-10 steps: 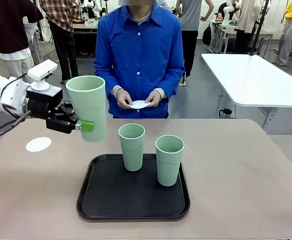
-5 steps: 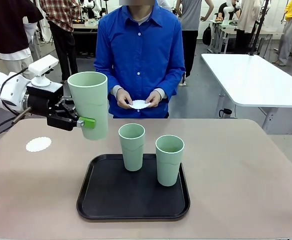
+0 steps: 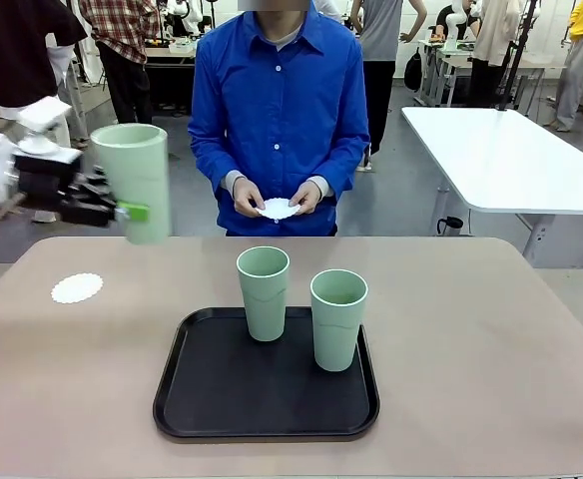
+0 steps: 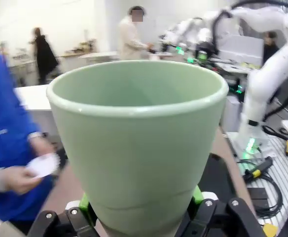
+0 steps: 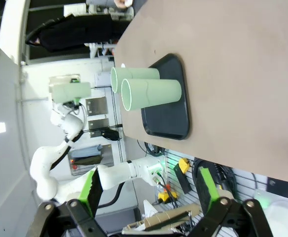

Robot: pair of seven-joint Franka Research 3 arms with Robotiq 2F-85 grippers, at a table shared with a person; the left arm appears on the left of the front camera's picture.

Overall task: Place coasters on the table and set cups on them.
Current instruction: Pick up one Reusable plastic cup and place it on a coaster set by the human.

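Observation:
My left gripper (image 3: 130,212) is shut on a pale green cup (image 3: 136,172), held upright in the air above the table's (image 3: 491,339) far left edge. In the left wrist view that cup (image 4: 134,143) sits between the green pads (image 4: 86,203). One white lacy coaster (image 3: 77,288) lies on the table below and left of the held cup. Two more cups (image 3: 263,291) (image 3: 338,317) stand on the black tray (image 3: 172,404). The person holds another coaster (image 3: 279,209) in both hands. My right gripper (image 5: 149,190) is open, off the table's side, with nothing between its fingers.
The person in a blue shirt (image 3: 277,110) stands at the far edge. A white table (image 3: 511,160) is behind on the right. The right wrist view shows the tray (image 5: 176,111) with its two cups (image 5: 151,94) and bare tabletop (image 5: 233,64) beside it.
My left arm has carried the cup leftward and higher, away from the tray. The tray cups, the coaster on the table and the person's hands have stayed put.

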